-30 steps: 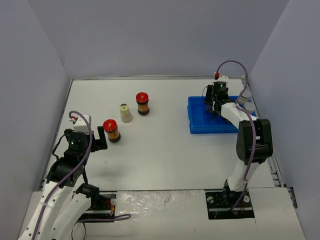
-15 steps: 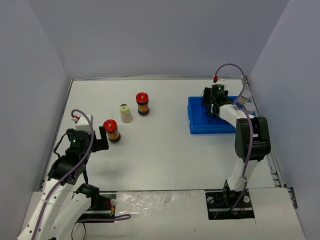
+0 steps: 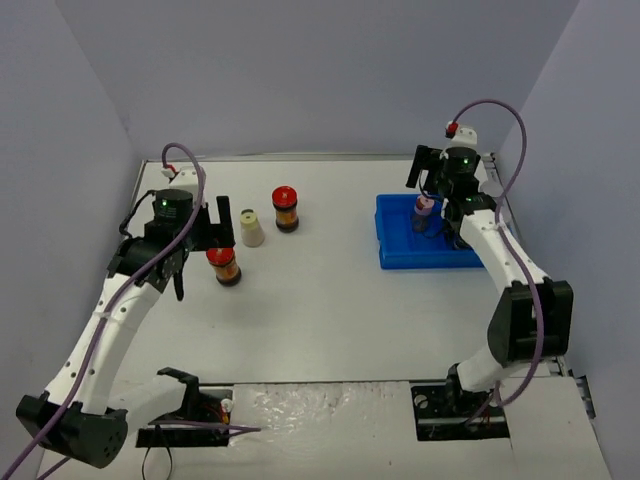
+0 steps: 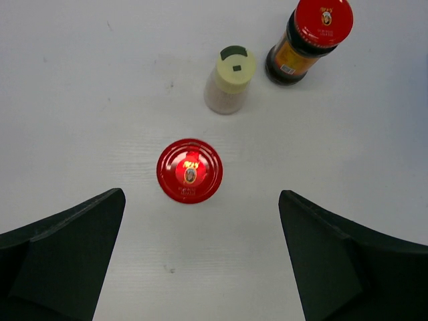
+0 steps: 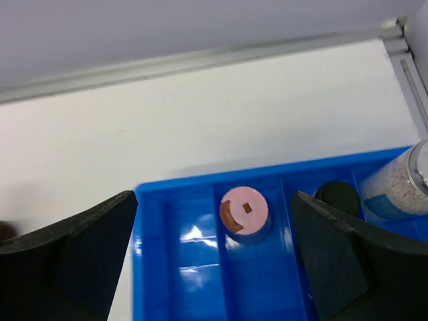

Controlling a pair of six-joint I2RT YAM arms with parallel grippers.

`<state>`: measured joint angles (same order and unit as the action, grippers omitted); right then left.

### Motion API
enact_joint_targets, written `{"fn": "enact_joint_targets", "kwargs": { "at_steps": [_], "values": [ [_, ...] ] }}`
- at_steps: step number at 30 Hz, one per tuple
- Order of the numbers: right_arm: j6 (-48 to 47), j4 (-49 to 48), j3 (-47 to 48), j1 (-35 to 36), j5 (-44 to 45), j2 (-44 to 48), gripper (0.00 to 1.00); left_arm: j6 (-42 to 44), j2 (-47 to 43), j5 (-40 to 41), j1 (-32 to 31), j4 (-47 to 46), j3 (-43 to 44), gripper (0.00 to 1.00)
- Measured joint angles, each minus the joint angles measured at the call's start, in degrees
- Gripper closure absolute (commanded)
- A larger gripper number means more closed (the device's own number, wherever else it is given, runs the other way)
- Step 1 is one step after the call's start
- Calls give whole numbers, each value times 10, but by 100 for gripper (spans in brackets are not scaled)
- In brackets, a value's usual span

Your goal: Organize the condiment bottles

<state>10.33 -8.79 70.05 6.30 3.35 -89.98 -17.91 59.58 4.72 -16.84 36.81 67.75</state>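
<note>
My left gripper (image 3: 205,232) is open and empty, just above a red-lidded dark sauce jar (image 3: 224,266); in the left wrist view its lid (image 4: 190,170) lies ahead of the jaws, between them. A cream jar (image 3: 250,228) and a second red-lidded jar (image 3: 286,209) stand beyond, also in the left wrist view as the cream jar (image 4: 230,79) and the red-lidded jar (image 4: 310,40). My right gripper (image 3: 428,180) is open over the blue tray (image 3: 392,250), above the pink-capped jar (image 5: 244,212), which stands in a tray compartment. A black-capped jar (image 5: 337,197) and a silver-lidded jar (image 5: 394,185) stand to its right.
The blue tray (image 5: 179,267) has thin dividers between its compartments. A metal rail (image 5: 200,63) runs along the table's far edge under the grey back wall. Grey side walls close in left and right.
</note>
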Motion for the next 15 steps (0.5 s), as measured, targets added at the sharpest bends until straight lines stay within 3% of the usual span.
{"fn": "enact_joint_targets", "kwargs": {
  "at_steps": [5,15],
  "values": [
    [0,12,7,6,-48,102,0,1,116,-39,0,-10,56,3],
    [11,62,-94,13,-108,265,0,-10,369,-56,0,-20,219,3]
  ]
}}
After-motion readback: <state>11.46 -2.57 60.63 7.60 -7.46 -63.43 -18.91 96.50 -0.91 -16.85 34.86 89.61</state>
